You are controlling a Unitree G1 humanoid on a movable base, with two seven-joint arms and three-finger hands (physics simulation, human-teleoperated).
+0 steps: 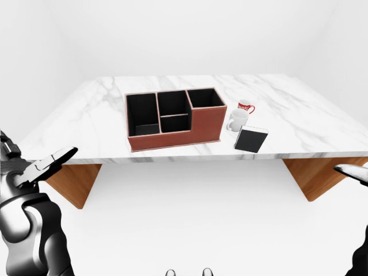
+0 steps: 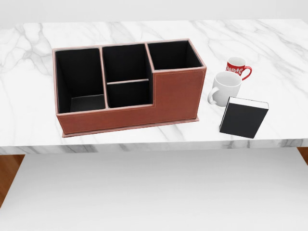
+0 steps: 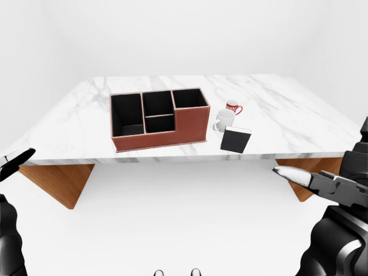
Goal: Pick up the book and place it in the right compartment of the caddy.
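White walls and a white floor surround a marble counter [image 2: 144,29] on wooden legs [image 1: 75,181]. On it stands a brown caddy [image 2: 175,98] with black-lined compartments: a large one at the head view's left, a middle one split by a divider into two smaller sections, and a taller one at the right. All of them look empty.

To the caddy's right in the head view, near the counter's lower edge, the book [image 2: 243,117] stands upright with its black cover toward the camera and white page edges along its top. It is just apart from the caddy's right end. A white mug [image 2: 225,87] sits directly above the book in that view, very close to or touching it; I cannot tell which. A red mug [image 2: 237,67] with white markings sits just beyond the white one, up and to the right.

Both arms hang low, well short of the counter. The left hand [image 1: 49,164] shows at the left-eye view's lower left, fingers extended and spread, holding nothing. The right hand [image 3: 322,184] shows at the right-eye view's lower right, fingers likewise stretched out and empty. Neither hand touches anything.
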